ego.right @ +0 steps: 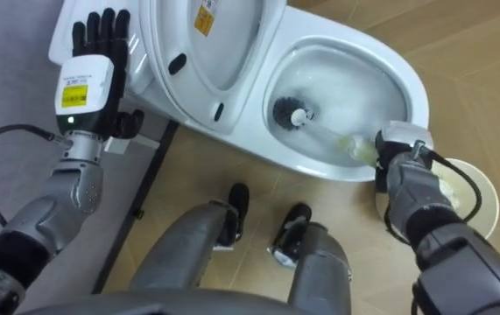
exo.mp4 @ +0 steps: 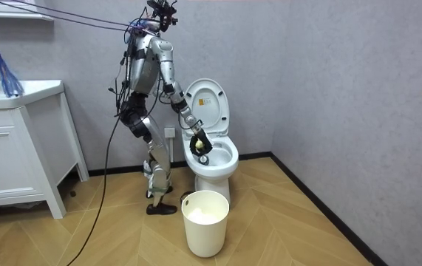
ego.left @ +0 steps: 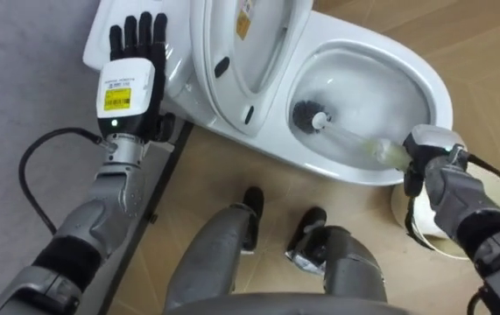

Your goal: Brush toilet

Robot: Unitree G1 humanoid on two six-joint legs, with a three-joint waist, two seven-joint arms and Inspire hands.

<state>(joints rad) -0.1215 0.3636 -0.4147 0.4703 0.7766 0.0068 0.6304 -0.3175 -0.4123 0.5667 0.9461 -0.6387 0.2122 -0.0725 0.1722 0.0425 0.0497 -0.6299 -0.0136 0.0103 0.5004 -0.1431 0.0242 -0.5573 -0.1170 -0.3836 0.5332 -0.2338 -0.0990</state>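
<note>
The white toilet (ego.left: 429,83) stands before me with its lid (ego.left: 250,44) raised. A toilet brush (ego.left: 341,133) with a pale handle slants into the bowl, its dark bristle head (ego.left: 309,115) low against the wet inner wall on the side near the lid. My right hand (ego.left: 432,164) is shut on the handle's end, just outside the bowl's front rim. My left hand (ego.left: 133,74) is over the tank (ego.left: 101,35), with its fingers straight. In the room view I stand bent forward beside the toilet (exo.mp4: 214,151), my right hand (exo.mp4: 198,142) over the bowl.
A white bin (exo.mp4: 205,222) stands on the wooden floor in front of the toilet, and part of it (ego.left: 429,236) shows beneath my right arm. A white vanity (exo.mp4: 18,140) is at the room view's left. The grey wall is behind the toilet.
</note>
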